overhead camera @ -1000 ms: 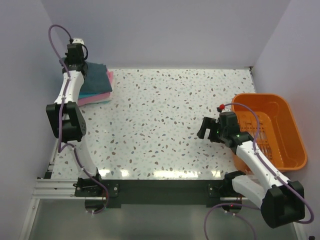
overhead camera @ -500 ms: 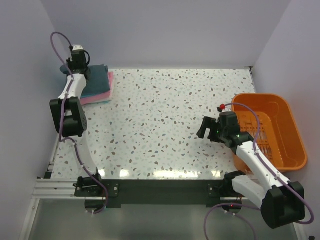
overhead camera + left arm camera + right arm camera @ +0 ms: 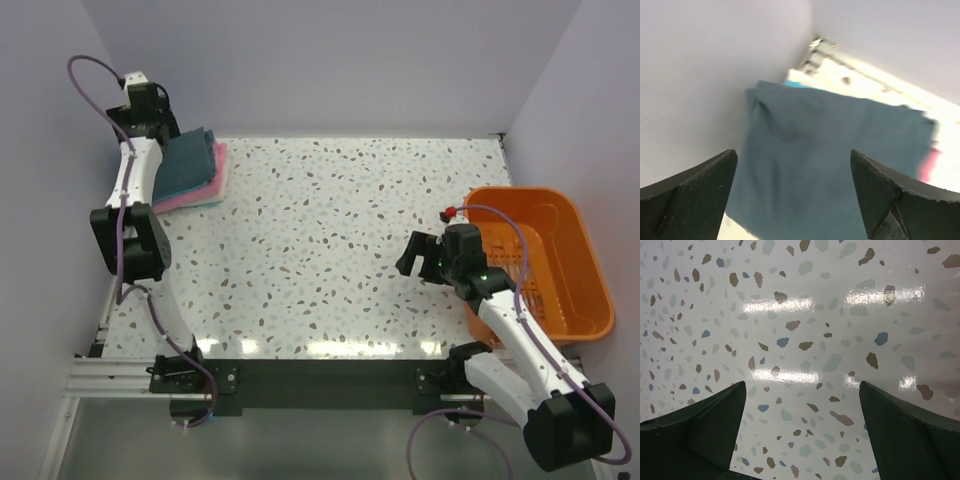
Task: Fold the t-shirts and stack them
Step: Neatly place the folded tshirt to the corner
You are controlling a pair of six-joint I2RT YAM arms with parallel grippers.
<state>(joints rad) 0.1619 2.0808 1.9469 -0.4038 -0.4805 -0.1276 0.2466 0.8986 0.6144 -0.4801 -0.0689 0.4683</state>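
The t-shirts lie folded in one stack (image 3: 192, 166) at the table's back left corner. The dark slate blue-grey one (image 3: 835, 160) is on top, a turquoise edge (image 3: 799, 83) peeks out beneath it, and the pink one (image 3: 196, 196) is in the middle. My left gripper (image 3: 160, 130) hovers over the stack's back left end near the wall. In the left wrist view it (image 3: 792, 154) stands open with nothing between its fingers. My right gripper (image 3: 410, 255) stands open over bare table at the right, and the right wrist view shows it (image 3: 802, 386) holding nothing.
An orange plastic bin (image 3: 520, 192) stands at the right edge of the table, just beyond my right arm. Pale walls close in the back and both sides. The speckled tabletop (image 3: 320, 230) stretches between the stack and the bin.
My left gripper has opened, let go of the dark shirt and pulled back up toward the back left corner. The right arm has barely shifted.
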